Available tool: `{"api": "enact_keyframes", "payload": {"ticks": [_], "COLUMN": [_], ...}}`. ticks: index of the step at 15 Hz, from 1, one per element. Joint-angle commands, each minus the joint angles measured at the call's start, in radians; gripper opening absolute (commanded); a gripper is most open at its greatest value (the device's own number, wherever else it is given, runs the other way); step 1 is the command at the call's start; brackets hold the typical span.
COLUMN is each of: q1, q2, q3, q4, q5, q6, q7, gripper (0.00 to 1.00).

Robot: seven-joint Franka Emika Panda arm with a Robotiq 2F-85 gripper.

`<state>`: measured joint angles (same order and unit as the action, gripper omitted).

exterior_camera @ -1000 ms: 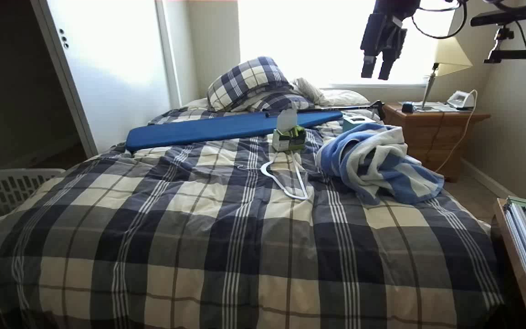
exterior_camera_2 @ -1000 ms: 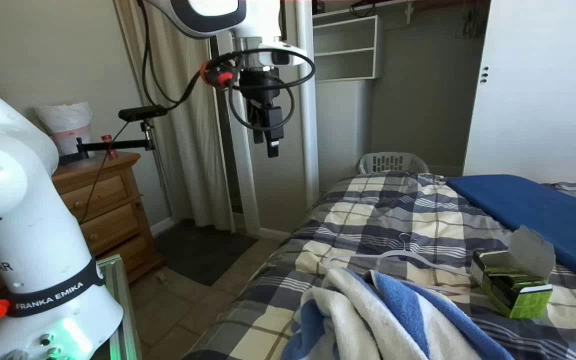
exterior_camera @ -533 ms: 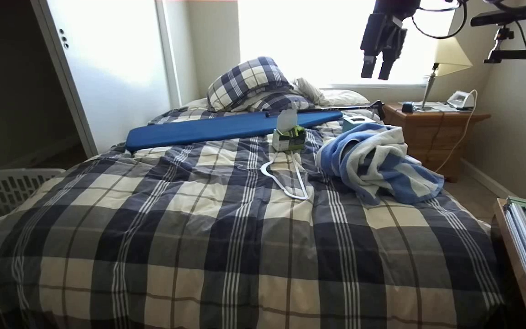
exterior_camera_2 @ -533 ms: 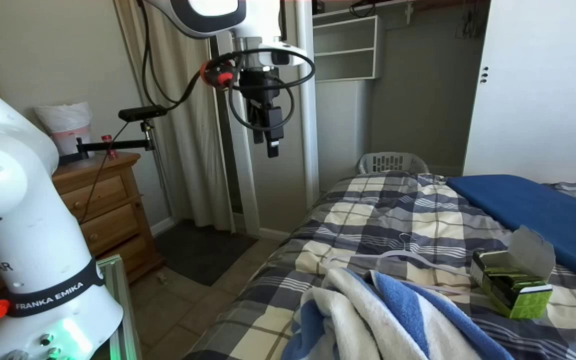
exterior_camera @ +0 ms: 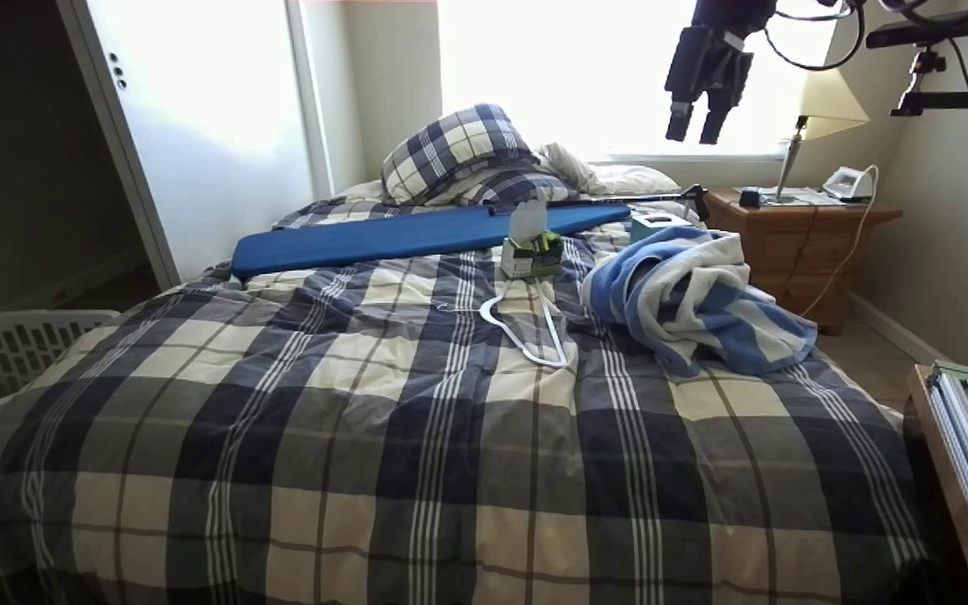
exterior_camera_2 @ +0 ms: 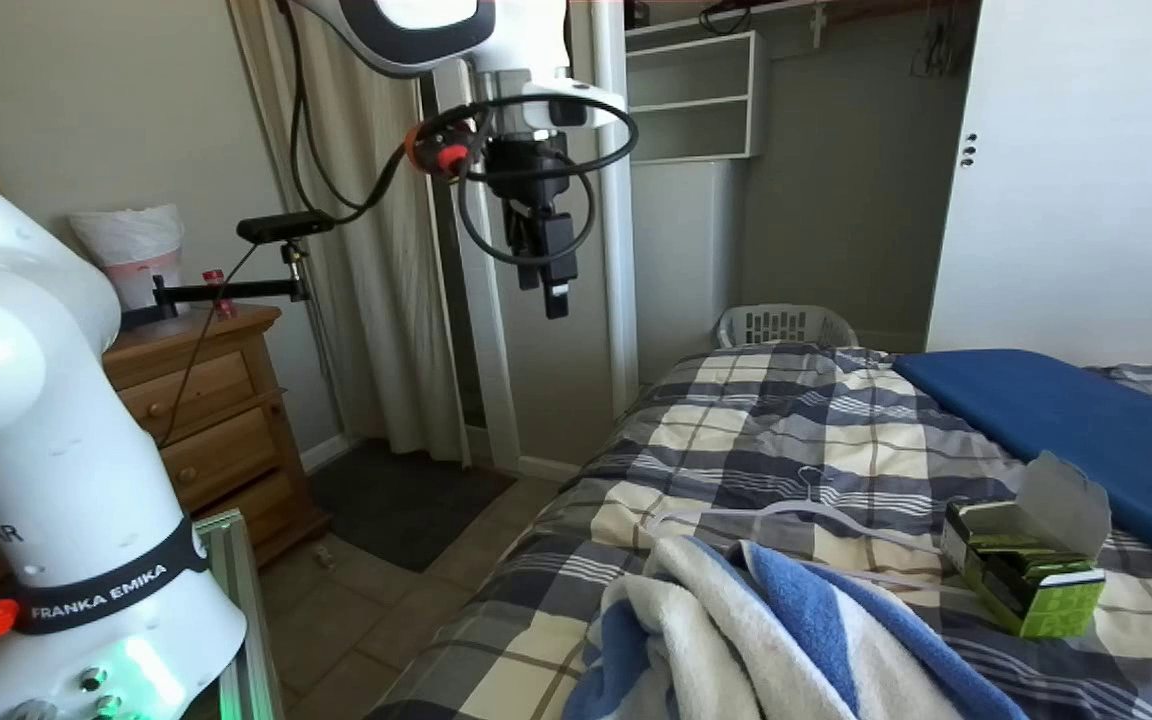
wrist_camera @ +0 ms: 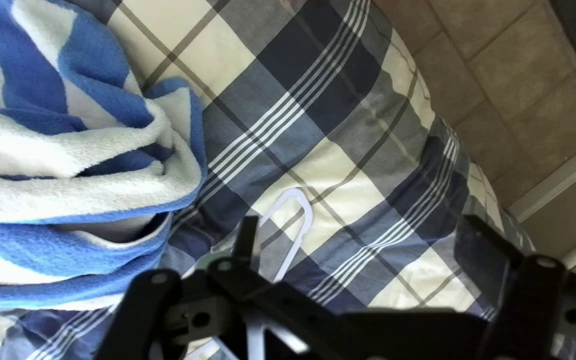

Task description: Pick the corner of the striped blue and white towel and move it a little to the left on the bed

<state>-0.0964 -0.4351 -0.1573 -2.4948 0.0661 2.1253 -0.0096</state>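
The blue and white striped towel lies in a crumpled heap on the plaid bed (exterior_camera: 417,437), near the bed's edge. It shows in both exterior views (exterior_camera: 686,294) (exterior_camera_2: 766,640) and at the left of the wrist view (wrist_camera: 78,160). My gripper hangs high above the bed, fingers down, in both exterior views (exterior_camera: 693,126) (exterior_camera_2: 543,290). In the wrist view my gripper (wrist_camera: 363,240) has its fingers wide apart with nothing between them. The towel is below and left of the fingers there, not touched. The towel's lower part is cut off in an exterior view.
A white hanger (wrist_camera: 308,220) lies beside the towel. An open green box (exterior_camera_2: 1056,600) and a blue ironing board (exterior_camera: 383,242) lie farther across the bed. A nightstand (exterior_camera: 795,244) with lamp (exterior_camera: 828,105) and iron (exterior_camera: 849,183) stands by the wall. A white basket (exterior_camera: 22,353) stands beside the bed.
My arm and gripper have shifted very slightly, a little to the right in both exterior views. The fingers stay apart. The towel and the other things have not moved.
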Motion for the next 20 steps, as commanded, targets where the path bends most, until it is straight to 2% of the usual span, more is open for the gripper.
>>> {"api": "enact_keyframes", "payload": {"ticks": [1,3,8,14,15,16,20], "q1": [-0.098,-0.155,-0.257,-0.349,-0.355,-0.345,-0.36], "q2": [-0.01,0.001,0.078,0.29,0.336,0.237,0.326], "q3": [-0.051,-0.093,-0.233,-0.354,-0.364,-0.347,-0.357], "q4": [-0.065,-0.107,-0.199,-0.224,-0.207,-0.234,-0.22], "q5": [-0.044,-0.079,-0.081,-0.107,-0.086,-0.076,-0.078], "q6": [0.097,0.184,0.397,0.713,0.717,0.656,0.705], "q7": [-0.013,-0.04,-0.17,-0.297,-0.277,-0.282,-0.281], "gripper": [1.0,1.0,1.0,1.0,1.0,1.0,1.0]}}
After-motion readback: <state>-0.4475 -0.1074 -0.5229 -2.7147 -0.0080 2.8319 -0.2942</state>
